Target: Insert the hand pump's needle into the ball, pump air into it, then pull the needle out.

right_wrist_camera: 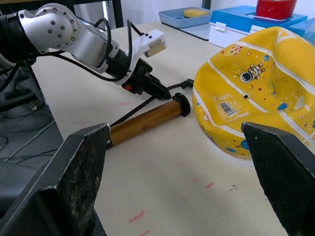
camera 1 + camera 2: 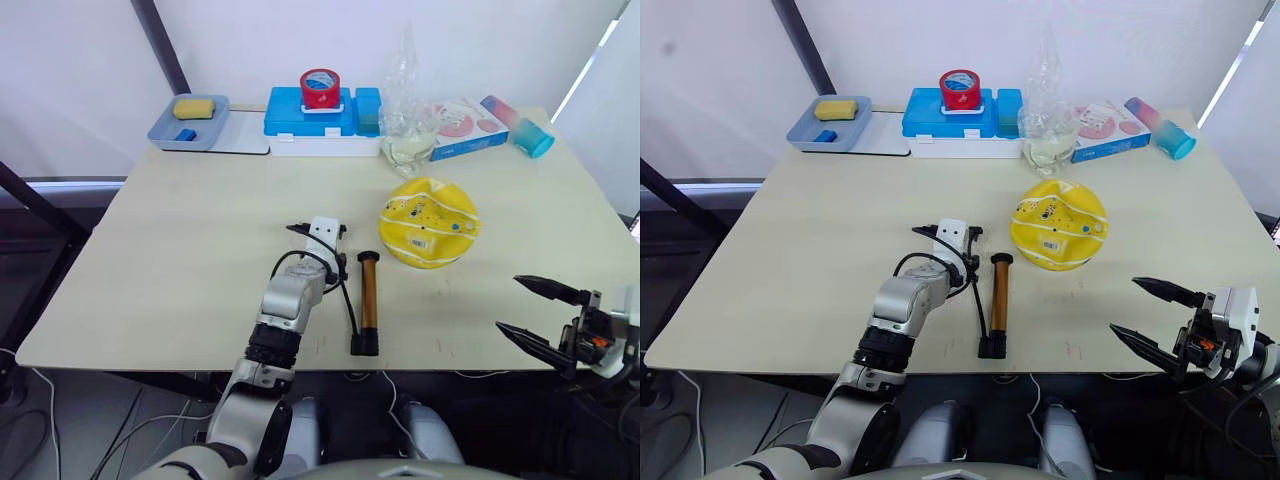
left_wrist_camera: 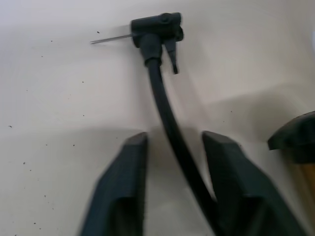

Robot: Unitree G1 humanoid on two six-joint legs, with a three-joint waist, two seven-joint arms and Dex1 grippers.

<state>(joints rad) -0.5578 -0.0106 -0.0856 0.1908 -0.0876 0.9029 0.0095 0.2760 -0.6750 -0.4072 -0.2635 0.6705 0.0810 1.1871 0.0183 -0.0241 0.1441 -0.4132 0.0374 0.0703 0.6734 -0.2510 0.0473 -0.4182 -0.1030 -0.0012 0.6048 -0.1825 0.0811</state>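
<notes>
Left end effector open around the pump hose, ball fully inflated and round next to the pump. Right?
Not quite. The left end effector is open astride the hand pump hose, but the ball is dented and caved in, not round. The right wrist view shows it best.

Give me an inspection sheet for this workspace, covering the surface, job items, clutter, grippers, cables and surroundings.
Surface: pale table, a few faint red marks near the front edge.
Job's things: hand pump lying flat near the front edge, its hose running between the left gripper's fingers, needle lying free on the table; ball dented, resting beyond the pump.
Clutter: along the far edge, grey tray with yellow sponge, blue case with red tape roll on top, clear bag, flat box, tumbler.
Grippers: left gripper open astride the hose; right gripper open, off the table's front right edge.
Cables: loose cables on the floor.
Surroundings: white wall, dark frame bars.
</notes>
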